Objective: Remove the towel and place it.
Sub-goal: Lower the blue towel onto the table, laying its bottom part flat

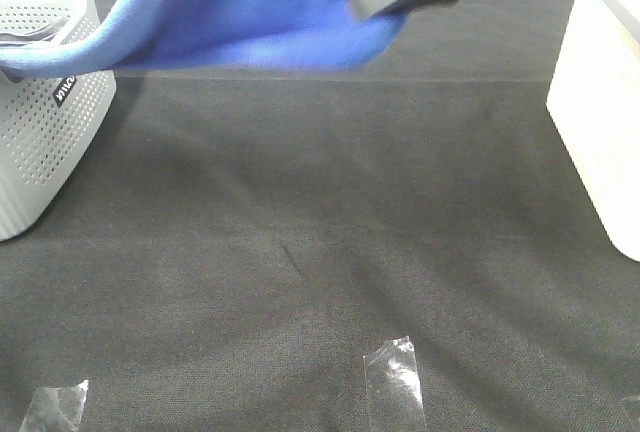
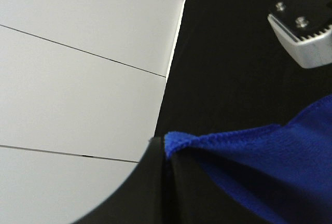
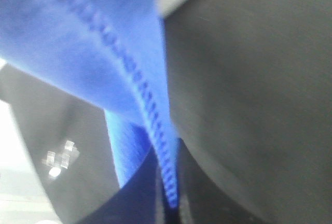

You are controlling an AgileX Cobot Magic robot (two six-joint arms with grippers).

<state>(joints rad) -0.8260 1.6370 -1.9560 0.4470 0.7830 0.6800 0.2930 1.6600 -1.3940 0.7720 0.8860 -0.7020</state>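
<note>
Hanging above black cloth (image 1: 320, 252), towel (image 1: 260, 12) edges clamped by left pincer (image 2: 167, 156) and right pincer (image 3: 168, 182), basket (image 1: 40, 132) near.

Robot test laboratory. Indicators: a bench (image 1: 300, 252) covered in black cloth, a clear tape strip (image 1: 395, 382) marking its near edge, a perforated grey basket (image 1: 50, 132) at its left end, and a white panelled wall (image 2: 78, 79) beside it.

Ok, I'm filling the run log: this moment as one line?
towel: held above black table cloth | left end effector: shut on towel corner | right end effector: shut on towel edge
</note>
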